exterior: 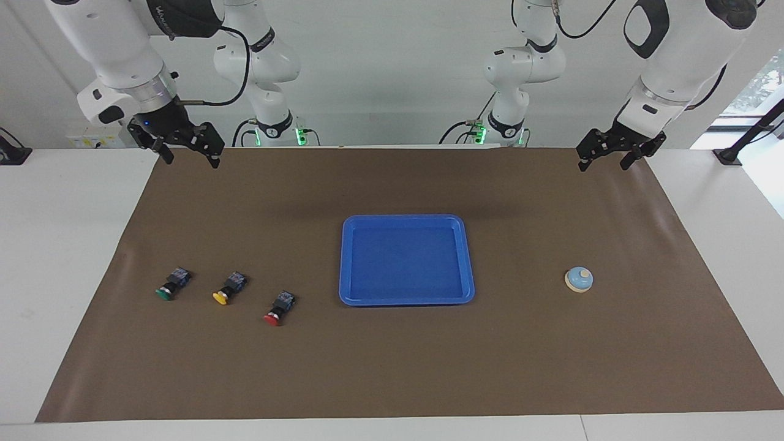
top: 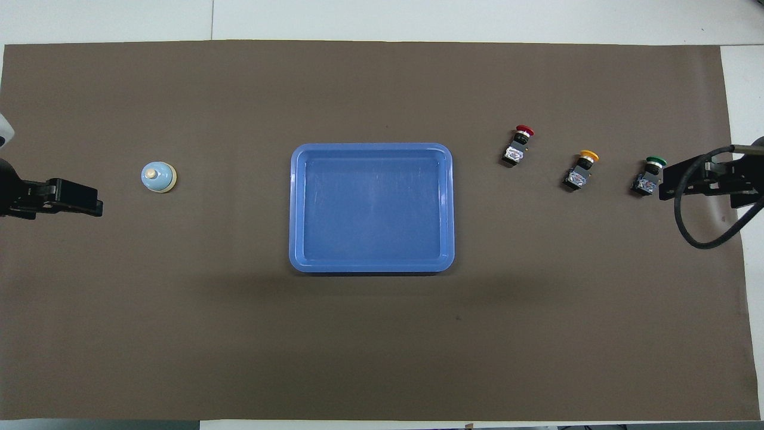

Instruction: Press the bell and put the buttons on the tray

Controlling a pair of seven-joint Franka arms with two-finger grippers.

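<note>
The blue tray (exterior: pixel 407 218) (top: pixel 371 147) lies empty at the middle of the brown mat. The light-blue bell (exterior: pixel 579 279) (top: pixel 158 177) stands toward the left arm's end. Three buttons lie on their sides in a row toward the right arm's end: red (exterior: pixel 278 307) (top: pixel 518 145) closest to the tray, then yellow (exterior: pixel 229 288) (top: pixel 582 170), then green (exterior: pixel 172 285) (top: pixel 649 175). My left gripper (exterior: pixel 603 164) hangs open and empty over the mat's end by its base. Over the other end, my right gripper (exterior: pixel 190 160) is raised, open, holding nothing.
The brown mat (exterior: pixel 392 367) covers most of the white table (exterior: pixel 61 245). A black cable (top: pixel 701 239) loops from the right arm's wrist. Both arm bases (exterior: pixel 275 128) stand at the table's edge.
</note>
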